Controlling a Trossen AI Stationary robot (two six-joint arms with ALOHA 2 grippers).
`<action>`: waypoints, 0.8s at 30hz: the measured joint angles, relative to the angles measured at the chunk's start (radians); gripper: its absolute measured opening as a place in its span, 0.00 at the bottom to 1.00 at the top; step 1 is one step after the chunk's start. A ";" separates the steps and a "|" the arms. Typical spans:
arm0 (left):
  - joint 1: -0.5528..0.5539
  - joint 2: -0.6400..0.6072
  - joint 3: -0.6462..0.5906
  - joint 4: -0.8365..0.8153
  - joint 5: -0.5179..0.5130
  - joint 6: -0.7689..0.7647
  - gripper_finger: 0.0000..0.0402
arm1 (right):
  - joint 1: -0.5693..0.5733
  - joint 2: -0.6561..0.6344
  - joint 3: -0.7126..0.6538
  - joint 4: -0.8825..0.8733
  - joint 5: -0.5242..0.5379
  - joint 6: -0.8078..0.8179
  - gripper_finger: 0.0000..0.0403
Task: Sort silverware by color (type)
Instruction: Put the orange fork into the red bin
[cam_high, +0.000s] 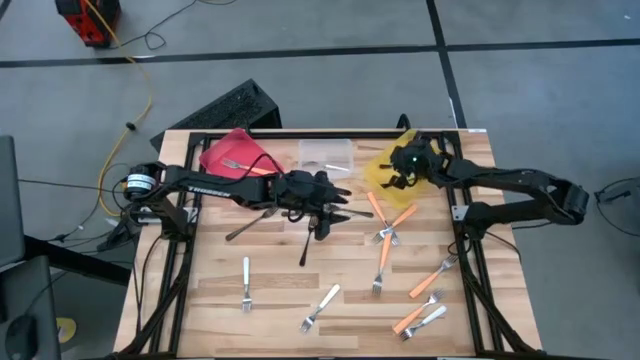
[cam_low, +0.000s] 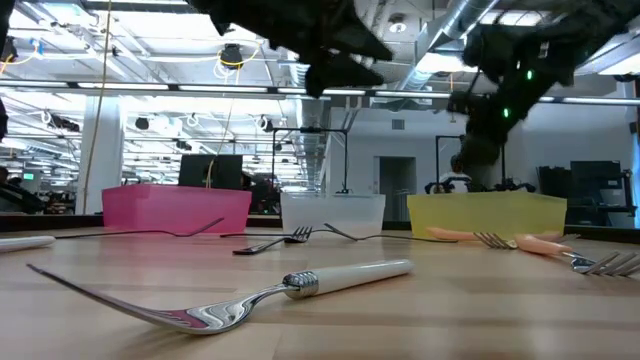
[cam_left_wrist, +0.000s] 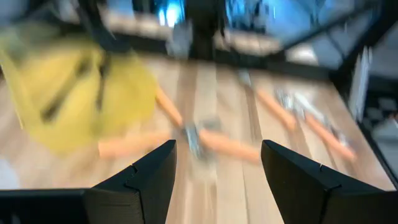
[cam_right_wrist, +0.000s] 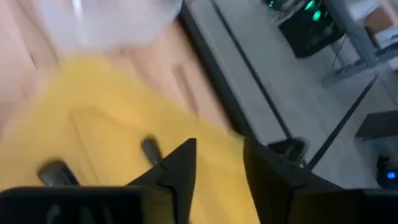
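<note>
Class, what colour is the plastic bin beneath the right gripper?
Yellow plastic bin; the high view shows it best, under the right gripper.

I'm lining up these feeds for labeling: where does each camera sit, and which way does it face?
High view: overhead, looking straight down on the table; both arms show, right gripper over the yellow bin.
Low view: at tabletop height, looking level past a white-handled fork toward the bins; arms hang from above.
Left wrist view: looks past its open fingers at orange-handled forks.
Right wrist view: looks down into the yellow bin past its fingers.
All four views share the yellow bin.
</note>
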 joint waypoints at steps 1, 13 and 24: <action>-0.005 -0.010 0.000 -0.055 0.015 -0.005 0.55 | 0.009 -0.021 0.022 -0.022 0.000 0.000 0.43; -0.292 -0.118 -0.002 -0.632 -0.098 -0.191 0.55 | 0.124 -0.262 0.142 -0.163 0.000 0.076 0.54; -0.568 -0.129 -0.077 -0.667 -0.350 -0.715 0.55 | 0.180 -0.321 0.142 -0.187 -0.001 0.128 0.54</action>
